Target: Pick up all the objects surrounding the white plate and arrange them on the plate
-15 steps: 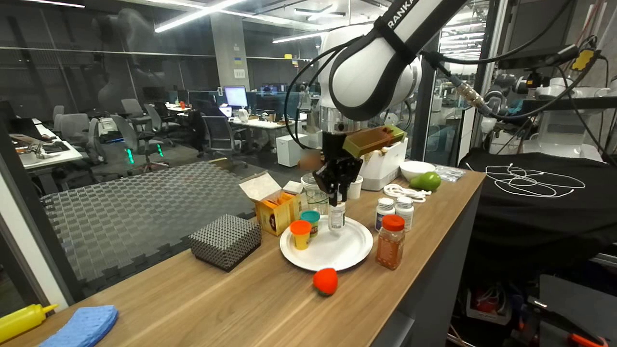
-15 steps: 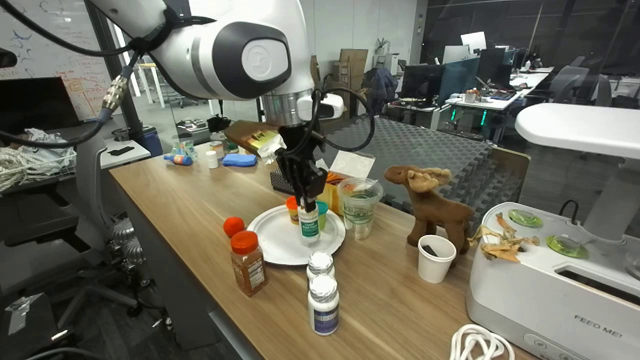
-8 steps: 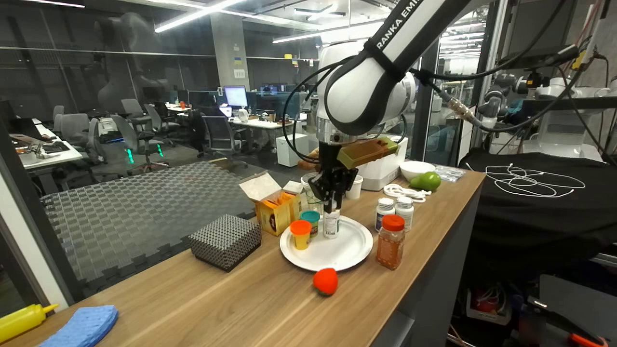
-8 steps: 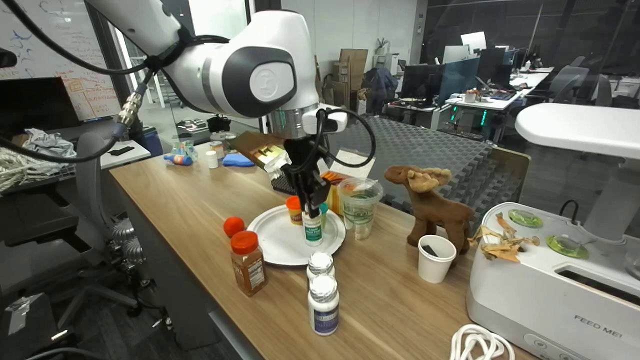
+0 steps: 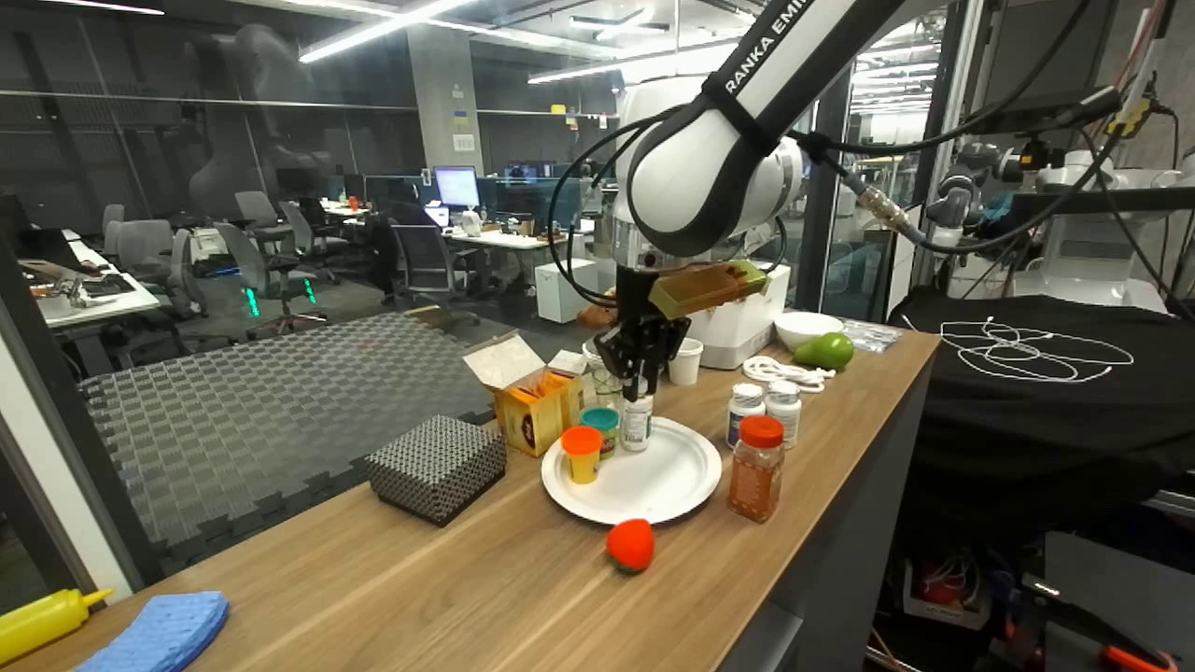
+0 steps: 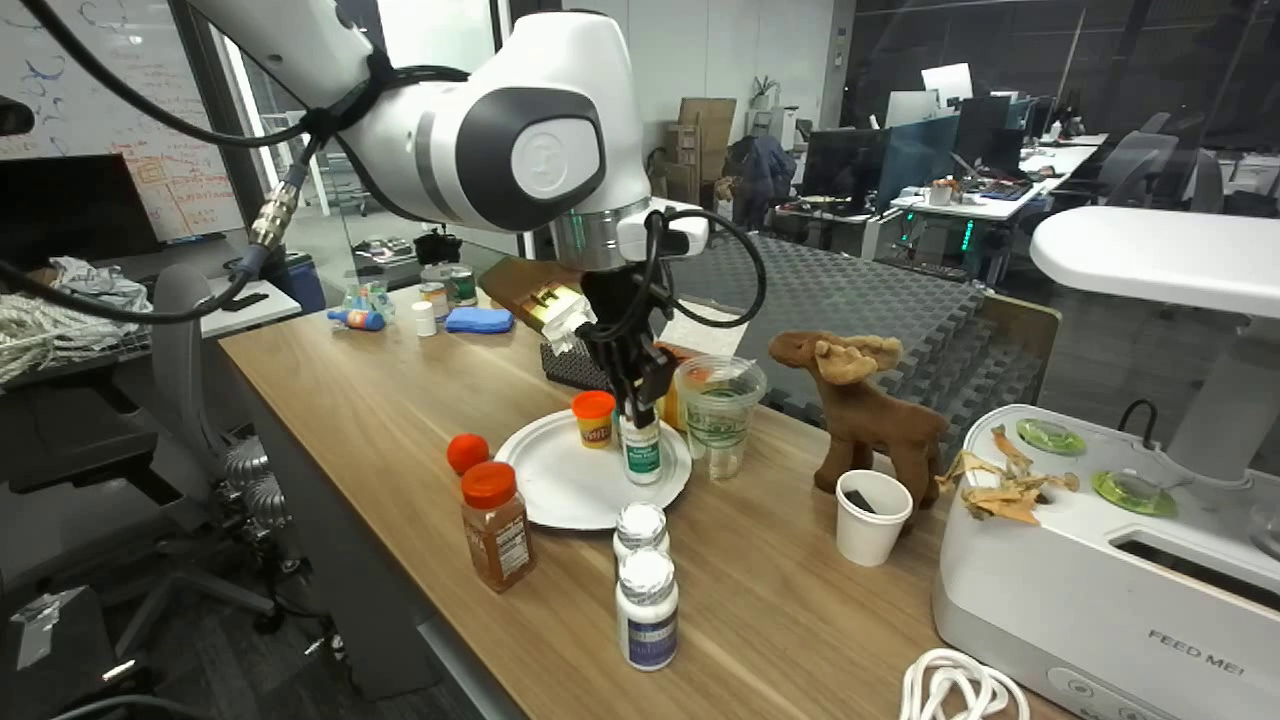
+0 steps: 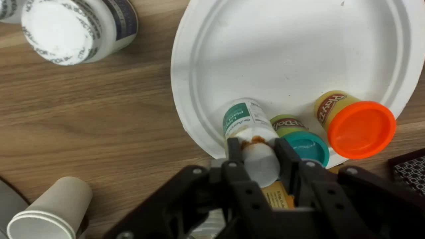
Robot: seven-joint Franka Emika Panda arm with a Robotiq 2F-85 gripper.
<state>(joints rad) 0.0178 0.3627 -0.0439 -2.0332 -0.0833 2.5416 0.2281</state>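
One white bottle, approx. upright, was gripped by the claw, fingers closed on its neck. It was within the rim of the white plate, nr the edge by the clear plastic cup; couldn't tell if its base touched. Teal-lidded tub stood just beside it, then the orange-lidded tub, both on the plate nr the rim on the yellow box side. Most open room on the plate lay toward the opp. rim. V. close outside that rim: red ball & spice jar, the jar b/w plate & edge of the table. Two pill bottles stood side by side nr the plate & jar. A long stretch of wood lay b/w the ball & the blue sponge, well apart.

Labels: "Play-Doh" on both tubs. Bottle had a green label w/ "Plant" readable, upside down in the wrist view; other words too small. A pill bottle's cap seal read "FOR" plus bits of other words in caps. In an exterior view, the white machine bore "FEED ME!" Spice jar's printing was too small to make out. Lettering on the arm in an exterior view: "RANKA EMI", partly hidden.
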